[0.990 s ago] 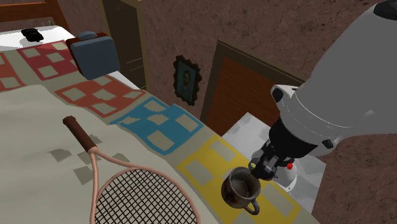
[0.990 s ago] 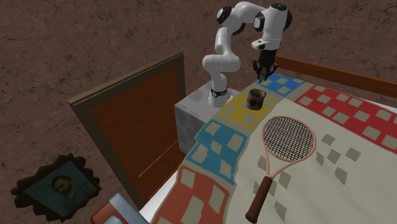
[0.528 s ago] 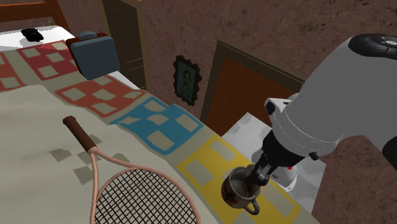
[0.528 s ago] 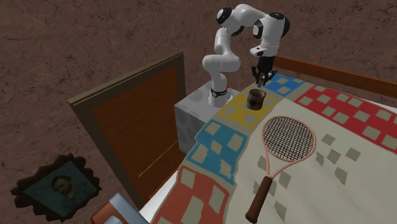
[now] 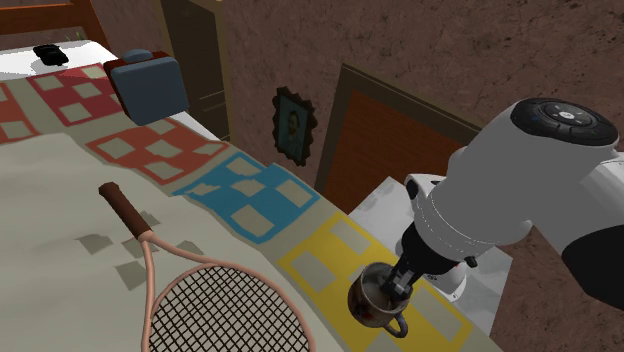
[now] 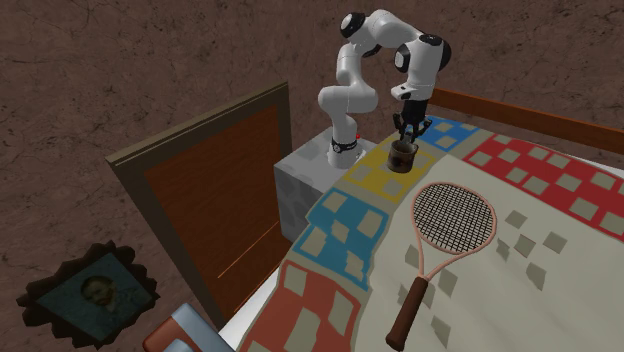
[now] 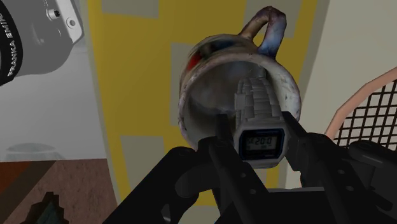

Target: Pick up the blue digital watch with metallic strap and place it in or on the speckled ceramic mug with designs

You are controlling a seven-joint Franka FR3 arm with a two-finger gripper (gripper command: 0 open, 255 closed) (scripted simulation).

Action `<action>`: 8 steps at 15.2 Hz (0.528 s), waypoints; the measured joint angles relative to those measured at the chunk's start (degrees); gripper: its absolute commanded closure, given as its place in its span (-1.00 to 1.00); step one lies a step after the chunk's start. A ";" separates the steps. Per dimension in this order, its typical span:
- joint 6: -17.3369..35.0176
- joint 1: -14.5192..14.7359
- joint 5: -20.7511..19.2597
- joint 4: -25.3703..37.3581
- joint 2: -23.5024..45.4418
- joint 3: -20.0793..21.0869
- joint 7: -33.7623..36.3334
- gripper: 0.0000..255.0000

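Watch (image 7: pixel 260 141) (clasped by pincer (image 7: pixel 256 127)) hangs over open mug (image 7: pixel 191 86) mouth.

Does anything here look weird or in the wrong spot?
Yes: a brown-handled tennis racket lies on the patchwork quilt, and a speckled mug stands upright on the bed's yellow patch. The black gripper clasps a grey-strapped digital watch at the mug's mouth. Nothing looks spilled or broken.

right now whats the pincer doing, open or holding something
Pincer: shut on the watch, over the mug opening.
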 measured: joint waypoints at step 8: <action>0.15 0.04 0.13 -0.11 0.02 0.13 0.02 -1.00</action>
